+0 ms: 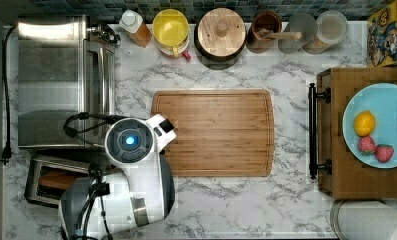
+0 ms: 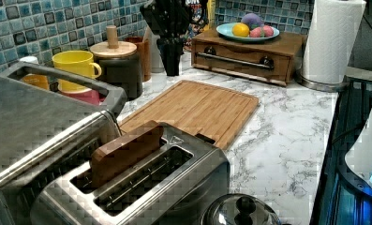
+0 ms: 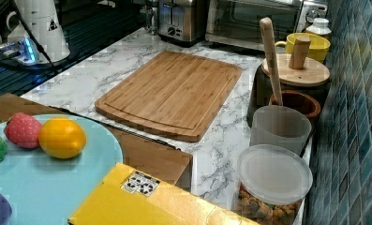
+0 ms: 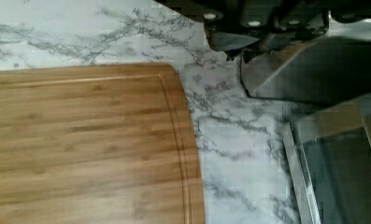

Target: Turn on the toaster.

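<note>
The toaster [image 1: 48, 180] is a small steel box at the top view's lower left, partly under my arm [image 1: 136, 170]. In the left view the toaster [image 2: 146, 183] stands in the foreground with a brown slice [image 2: 125, 152] sticking out of one slot. The right view shows the toaster [image 3: 176, 18] far back, its knob end facing the counter. My gripper [image 4: 241, 52] hangs dark over the marble in the wrist view, close beside a steel body that looks like the toaster [image 4: 314, 70], apart from it and holding nothing.
A large steel toaster oven [image 1: 61, 85] stands right beside the toaster. A bamboo cutting board [image 1: 213, 132] lies mid-counter. Jars, a yellow mug [image 1: 171, 27] and a bottle line the tiled wall. A wooden stand holds a plate of fruit [image 1: 376, 125]; a paper towel roll [image 2: 333, 40] is nearby.
</note>
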`<act>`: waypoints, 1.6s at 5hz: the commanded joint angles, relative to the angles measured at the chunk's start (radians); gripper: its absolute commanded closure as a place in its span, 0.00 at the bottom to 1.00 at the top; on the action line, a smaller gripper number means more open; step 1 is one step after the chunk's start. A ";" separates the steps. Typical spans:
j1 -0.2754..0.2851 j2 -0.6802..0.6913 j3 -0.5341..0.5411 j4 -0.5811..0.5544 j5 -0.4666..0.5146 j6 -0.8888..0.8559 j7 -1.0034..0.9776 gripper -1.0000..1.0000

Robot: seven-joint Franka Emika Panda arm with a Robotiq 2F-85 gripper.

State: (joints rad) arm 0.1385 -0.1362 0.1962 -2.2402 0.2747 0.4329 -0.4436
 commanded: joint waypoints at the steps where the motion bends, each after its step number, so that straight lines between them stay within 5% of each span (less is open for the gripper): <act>1: 0.052 -0.141 0.031 -0.203 0.143 0.008 -0.086 1.00; 5: 0.143 -0.205 0.054 -0.320 0.255 0.150 -0.203 1.00; 8: 0.131 -0.135 0.062 -0.305 0.291 0.214 -0.181 1.00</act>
State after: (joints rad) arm 0.2549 -0.2681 0.2563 -2.5391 0.4944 0.6138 -0.6279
